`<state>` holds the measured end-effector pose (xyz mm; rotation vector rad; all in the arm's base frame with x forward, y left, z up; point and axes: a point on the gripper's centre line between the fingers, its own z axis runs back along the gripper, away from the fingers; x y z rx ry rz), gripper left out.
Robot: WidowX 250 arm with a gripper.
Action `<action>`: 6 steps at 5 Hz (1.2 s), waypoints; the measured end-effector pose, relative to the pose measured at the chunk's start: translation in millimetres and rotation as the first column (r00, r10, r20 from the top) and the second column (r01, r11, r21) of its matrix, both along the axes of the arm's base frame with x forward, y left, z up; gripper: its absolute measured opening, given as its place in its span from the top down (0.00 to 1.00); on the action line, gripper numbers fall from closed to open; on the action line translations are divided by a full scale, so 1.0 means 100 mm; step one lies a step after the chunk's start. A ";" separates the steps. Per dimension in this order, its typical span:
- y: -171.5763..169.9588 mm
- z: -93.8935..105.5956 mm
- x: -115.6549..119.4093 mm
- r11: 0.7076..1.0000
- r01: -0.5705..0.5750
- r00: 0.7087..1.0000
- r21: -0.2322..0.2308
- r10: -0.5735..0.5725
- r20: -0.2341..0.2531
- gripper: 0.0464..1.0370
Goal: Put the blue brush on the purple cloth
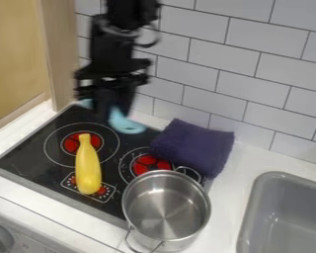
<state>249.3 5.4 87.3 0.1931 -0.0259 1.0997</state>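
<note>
The black gripper (114, 106), blurred, hangs at the upper left over the back of the stove. The light blue brush (126, 125) shows on both sides of the gripper's lower end, with its middle hidden behind it. One end of the brush points toward the stove's back left corner, and its rounded end lies to the right. Whether the gripper holds the brush is unclear. To the right of the brush, the folded purple cloth (193, 147) lies across the stove's back right edge and the white counter.
A yellow bottle-shaped toy (87, 165) lies on the left of the black stove (38, 148). A steel pot (166, 210) stands at the front right, in front of the cloth. The grey sink (289, 217) is at the right, and a tiled wall (223, 54) runs behind.
</note>
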 end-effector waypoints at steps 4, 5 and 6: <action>-0.57 -0.44 0.91 0.997 0.009 1.000 -0.075 -0.009 -0.005 0.73; -0.56 -0.59 0.93 0.998 0.012 0.999 -0.055 -0.014 -0.030 0.73; -0.60 -0.68 0.92 0.998 0.030 0.998 -0.049 -0.032 -0.048 0.73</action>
